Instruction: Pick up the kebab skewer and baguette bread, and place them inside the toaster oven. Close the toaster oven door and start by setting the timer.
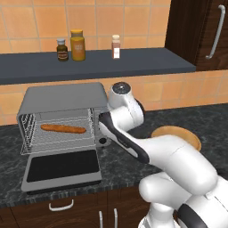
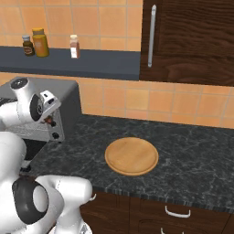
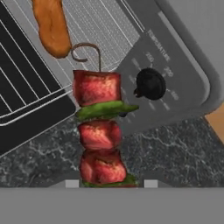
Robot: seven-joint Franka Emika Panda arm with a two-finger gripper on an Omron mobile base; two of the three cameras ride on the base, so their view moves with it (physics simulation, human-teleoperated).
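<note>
Kebab skewer (image 3: 101, 131) held in the jaws, poised above the counter (image 3: 175, 148) in front of the toaster oven (image 1: 62, 98), near its knob panel. Baguette bread (image 1: 63, 128) already lying on the rack; toaster oven door (image 1: 62, 170) dropped open. Best carried leftward, levelled, and slid onto the rack beside the loaf.

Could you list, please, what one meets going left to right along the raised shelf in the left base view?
Small dark jar → larger orange jar → slim white and red shaker, all standing upright and apart on the dark shelf.
</note>
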